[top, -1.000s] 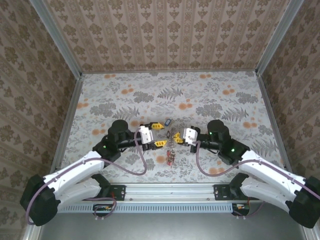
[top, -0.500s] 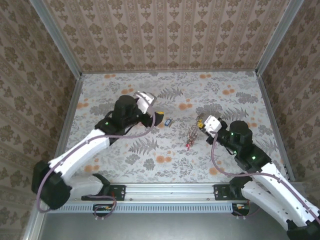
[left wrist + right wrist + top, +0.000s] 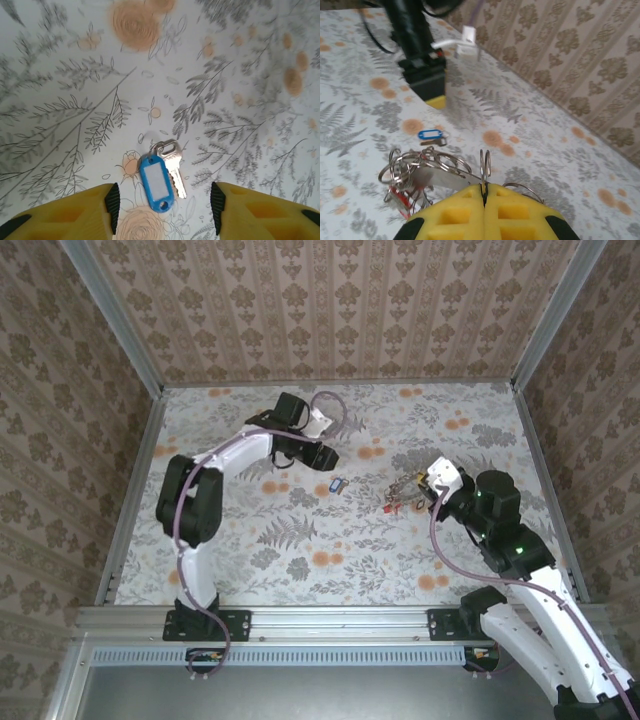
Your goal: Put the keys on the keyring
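Left wrist view showed the left gripper with its yellow fingers apart, poised over a blue-tagged key that lay flat on the floral table between them, untouched. In the right wrist view, the right gripper had its fingers pressed together on the keyring, an upright wire loop, with the bunch of keys gathered just left of it.
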`<state>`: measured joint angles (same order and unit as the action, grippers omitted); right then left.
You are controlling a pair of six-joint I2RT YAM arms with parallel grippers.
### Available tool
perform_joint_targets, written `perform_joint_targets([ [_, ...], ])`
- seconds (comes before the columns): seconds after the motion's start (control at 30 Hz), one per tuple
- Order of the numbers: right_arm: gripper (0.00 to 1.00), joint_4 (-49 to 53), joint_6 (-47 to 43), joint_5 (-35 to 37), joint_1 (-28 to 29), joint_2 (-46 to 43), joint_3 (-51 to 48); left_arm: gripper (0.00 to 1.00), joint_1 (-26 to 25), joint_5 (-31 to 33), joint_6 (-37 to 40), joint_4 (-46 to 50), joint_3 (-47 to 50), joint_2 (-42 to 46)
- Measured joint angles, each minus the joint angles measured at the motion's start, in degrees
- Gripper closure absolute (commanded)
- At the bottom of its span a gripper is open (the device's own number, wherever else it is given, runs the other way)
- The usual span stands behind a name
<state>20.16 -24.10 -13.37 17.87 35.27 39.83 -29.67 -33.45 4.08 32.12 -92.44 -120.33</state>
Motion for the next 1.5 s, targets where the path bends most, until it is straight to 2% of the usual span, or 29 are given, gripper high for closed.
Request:
perform_joint_targets([
  [0.13,1.0,2.6,1.0,-2.6,0.0,-0.2,0.9,0.47,-1.2,0.3,0.1,3.5,-4.5,-5.3],
  [0.27,1.0,3.9,1.8,-3.9,0.0,-1.0,1.0,0.51,-2.2,1.1,0.2,6.7,-7.5,-7.6],
  [0.47,1.0,5.1,2.0,-5.4,0.0,-1.1,1.0,0.53,-3.2,2.6,0.8,9.5,-11.6,-11.7],
  [1.03,1.0,6.3,2.0,-5.6,0.0,-1.2,1.7,0.72,-4.0,-0.5,2.2,12.7,-12.7,-12.1],
  [1.13,1.0,6.3,2.0,-5.6,0.0,-1.2,1.7,0.71,-4.0,-0.4,2.2,12.7,-12.7,-12.1],
  [1.23,1.0,6.3,2.0,-5.6,0.0,-1.2,1.7,0.63,-4.0,-0.3,2.9,12.9,-12.7,-12.1],
  [1.33,1.0,6.3,2.0,-5.6,0.0,-1.2,1.7,0.6,-4.0,0.0,3.6,13.4,-12.6,-12.1],
  [1.5,1.0,6.3,2.0,-5.6,0.0,-1.6,1.7,0.6,-4.3,1.4,6.3,12.1,-9.4,-10.1],
])
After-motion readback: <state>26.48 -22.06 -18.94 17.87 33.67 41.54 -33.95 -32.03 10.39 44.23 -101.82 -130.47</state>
